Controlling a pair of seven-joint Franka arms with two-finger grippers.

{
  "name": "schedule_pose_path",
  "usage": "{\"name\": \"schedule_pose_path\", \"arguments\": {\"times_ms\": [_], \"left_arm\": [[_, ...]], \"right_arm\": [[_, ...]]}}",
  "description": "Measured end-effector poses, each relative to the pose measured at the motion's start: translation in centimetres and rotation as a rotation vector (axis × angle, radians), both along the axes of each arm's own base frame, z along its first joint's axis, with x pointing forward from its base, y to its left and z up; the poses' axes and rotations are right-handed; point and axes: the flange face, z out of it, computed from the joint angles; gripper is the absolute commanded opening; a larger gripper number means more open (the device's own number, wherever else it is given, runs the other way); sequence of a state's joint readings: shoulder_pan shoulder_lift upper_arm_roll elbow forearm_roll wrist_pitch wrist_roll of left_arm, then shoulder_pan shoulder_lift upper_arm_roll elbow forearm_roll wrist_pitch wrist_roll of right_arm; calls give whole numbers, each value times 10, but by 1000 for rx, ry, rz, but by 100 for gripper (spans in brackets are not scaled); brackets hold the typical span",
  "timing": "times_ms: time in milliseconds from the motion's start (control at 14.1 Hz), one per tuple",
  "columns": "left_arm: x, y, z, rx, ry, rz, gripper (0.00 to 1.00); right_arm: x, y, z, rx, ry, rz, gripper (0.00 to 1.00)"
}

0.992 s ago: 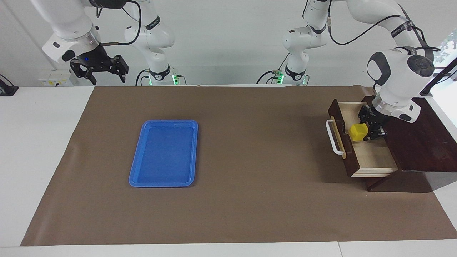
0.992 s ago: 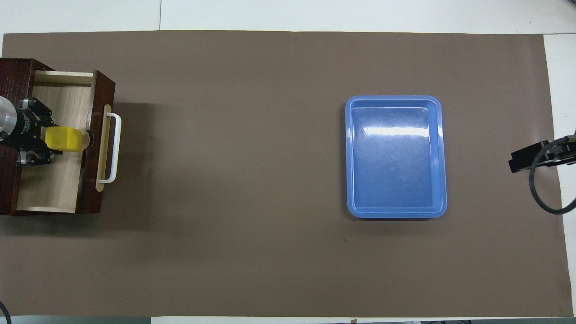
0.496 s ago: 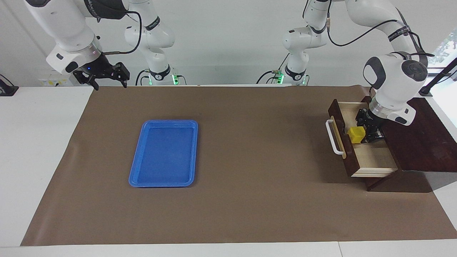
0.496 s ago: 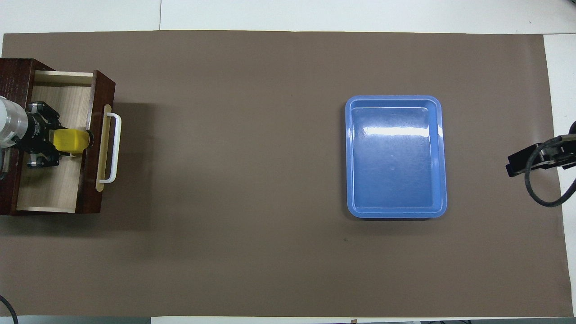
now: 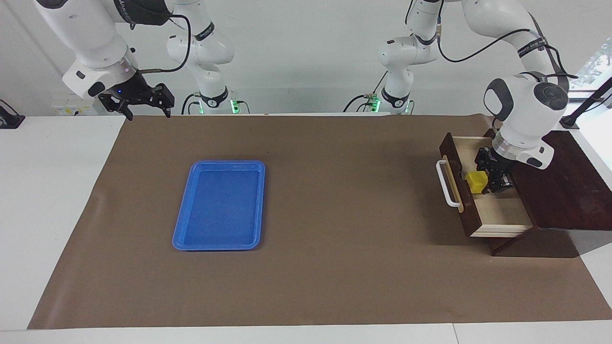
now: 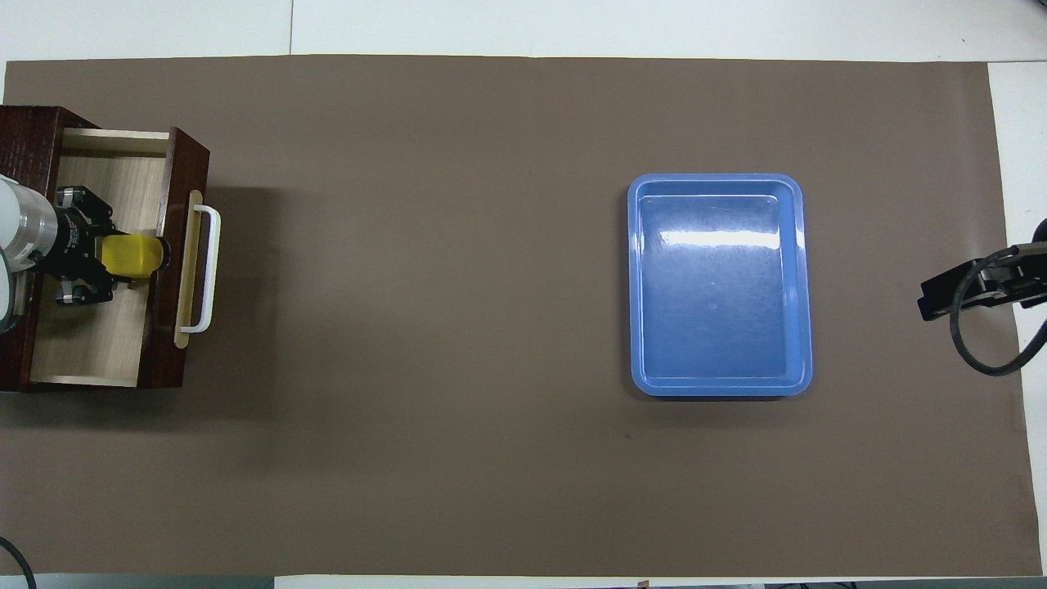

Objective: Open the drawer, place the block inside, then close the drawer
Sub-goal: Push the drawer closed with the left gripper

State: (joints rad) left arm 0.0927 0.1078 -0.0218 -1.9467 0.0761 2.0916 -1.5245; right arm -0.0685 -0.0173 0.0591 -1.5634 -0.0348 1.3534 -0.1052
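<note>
While the drawer (image 5: 483, 191) stands pulled well out of its dark wooden box (image 5: 559, 186) at the left arm's end of the table, the left gripper (image 5: 484, 180) has sunk lower into it over the last second, carrying the block (image 5: 477, 182) down with it. A second ago the yellow cube rode higher over the pale interior; now it sits deeper between the drawer's walls, close against the inside of the dark front panel, just inside the white handle (image 5: 447, 183). I judge that the placing step is nearly done: what remains is to let go, lift clear and push the drawer shut. Whether the cube already rests on the drawer floor I cannot tell. The left arm bends down from above the box with its wrist pointing almost straight down, and its fingers are closed on the block, one on either side as the overhead view shows (image 6: 129, 255). The release will want care, since the cube lies so near the front panel that a finger could catch on the wood as it opens. Over the mat's short side edge, at the right arm's end, the right gripper (image 5: 142, 101) waits in the air with its fingers spread apart and holding nothing, having settled slightly lower than a second ago. Between the two arms' ends, the blue tray (image 5: 184, 210) lies on the brown mat (image 5: 334, 215).
</note>
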Motion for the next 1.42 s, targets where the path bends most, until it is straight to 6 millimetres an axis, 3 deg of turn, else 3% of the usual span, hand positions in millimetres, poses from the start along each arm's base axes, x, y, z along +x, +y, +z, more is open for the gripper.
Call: {"name": "schedule_pose_path", "arguments": {"times_ms": [354, 567, 709, 850, 921, 1134, 1276, 1417], "left_arm": [[1, -3, 2, 0, -3, -5, 100], [7, -8, 34, 1, 8, -9, 100], [12, -28, 70, -4, 13, -34, 100], [11, -67, 95, -14, 17, -90, 100], [10, -92, 98, -14, 20, -113, 100], [3, -142, 90, -14, 34, -141, 100], [-1, -150, 75, -11, 56, -150, 100], [-2, -145, 55, -11, 62, -144, 100]], "right_arm": [[0, 0, 0, 0, -1, 0, 100], [0, 0, 1, 0, -1, 0, 100], [0, 0, 1, 0, -1, 0, 100], [0, 0, 1, 0, -1, 0, 100], [0, 0, 1, 0, -1, 0, 100], [0, 0, 1, 0, -1, 0, 100], [0, 1, 1, 0, -1, 2, 100], [0, 2, 1, 0, -1, 4, 100]]}}
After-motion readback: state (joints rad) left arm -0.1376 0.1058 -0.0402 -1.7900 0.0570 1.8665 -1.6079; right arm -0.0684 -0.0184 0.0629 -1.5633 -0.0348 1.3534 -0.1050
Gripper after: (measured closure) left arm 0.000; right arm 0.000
